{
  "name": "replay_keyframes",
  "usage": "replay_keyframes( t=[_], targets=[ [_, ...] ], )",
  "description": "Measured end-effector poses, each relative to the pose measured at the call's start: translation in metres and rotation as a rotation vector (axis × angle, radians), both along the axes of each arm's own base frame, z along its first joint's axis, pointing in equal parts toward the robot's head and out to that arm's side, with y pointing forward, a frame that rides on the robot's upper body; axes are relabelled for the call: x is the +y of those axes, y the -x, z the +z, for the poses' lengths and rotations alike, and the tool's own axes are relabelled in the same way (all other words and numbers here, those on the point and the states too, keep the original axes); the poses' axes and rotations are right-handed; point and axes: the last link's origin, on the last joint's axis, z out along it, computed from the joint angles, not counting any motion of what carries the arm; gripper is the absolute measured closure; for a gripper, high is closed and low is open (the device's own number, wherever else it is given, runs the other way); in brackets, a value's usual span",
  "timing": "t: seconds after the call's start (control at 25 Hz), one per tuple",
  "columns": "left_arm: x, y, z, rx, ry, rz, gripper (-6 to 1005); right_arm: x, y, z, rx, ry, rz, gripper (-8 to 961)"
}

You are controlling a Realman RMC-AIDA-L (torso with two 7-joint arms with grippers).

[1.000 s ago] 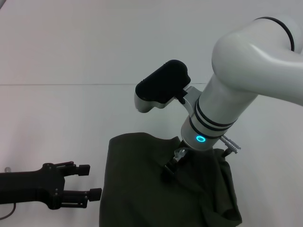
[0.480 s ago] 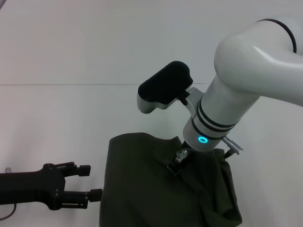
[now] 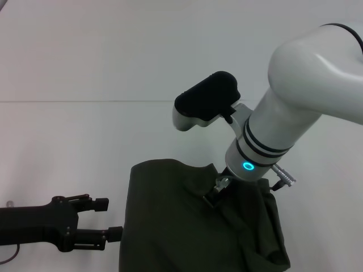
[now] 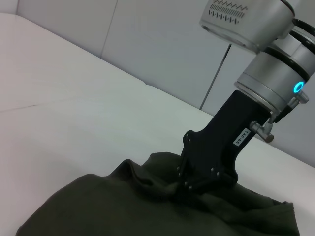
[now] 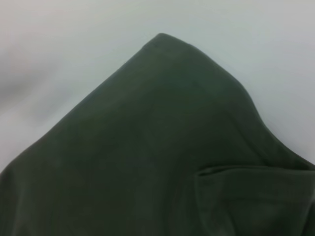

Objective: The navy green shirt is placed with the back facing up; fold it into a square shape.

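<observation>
Shirt (image 3: 170, 226) lies bunched on the white bench (image 3: 68, 141). Right pincer (image 3: 214, 198) presses down on the shirt's middle, pinching a fold of cloth. Left pincer (image 3: 110, 218) hovers just beside the shirt's left edge, fingers spread.

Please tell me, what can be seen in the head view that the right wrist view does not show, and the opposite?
Only the head view shows both arms: the left hand low beside the shirt's left edge, apart from it, and the right hand down on the cloth near its far edge. Only the right wrist view shows, from close, a folded edge in the fabric. Both show the navy green shirt lying on the white table.
</observation>
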Motion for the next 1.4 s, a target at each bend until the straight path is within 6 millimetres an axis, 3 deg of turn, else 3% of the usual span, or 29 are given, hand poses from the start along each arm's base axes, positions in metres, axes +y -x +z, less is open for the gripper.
replay_keyframes(
  t=[0.4, 0.88, 1.2, 1.4],
  targets=[
    [0.0, 0.0, 0.0, 0.001, 0.0, 0.0, 96, 0.005, -0.021, 0.029, 0.157, -0.107, -0.138, 932],
    [0.001, 0.0, 0.0, 0.004, -0.006, 0.002, 97, 0.008, -0.067, 0.066, 0.295, -0.223, -0.304, 931],
    [0.001, 0.0, 0.0, 0.004, -0.005, 0.003, 97, 0.008, -0.087, 0.08, 0.419, -0.26, -0.375, 931],
    [0.0, 0.0, 0.0, -0.001, 0.001, -0.001, 97, 0.007, -0.101, 0.079, 0.444, -0.266, -0.42, 932]
  ],
)
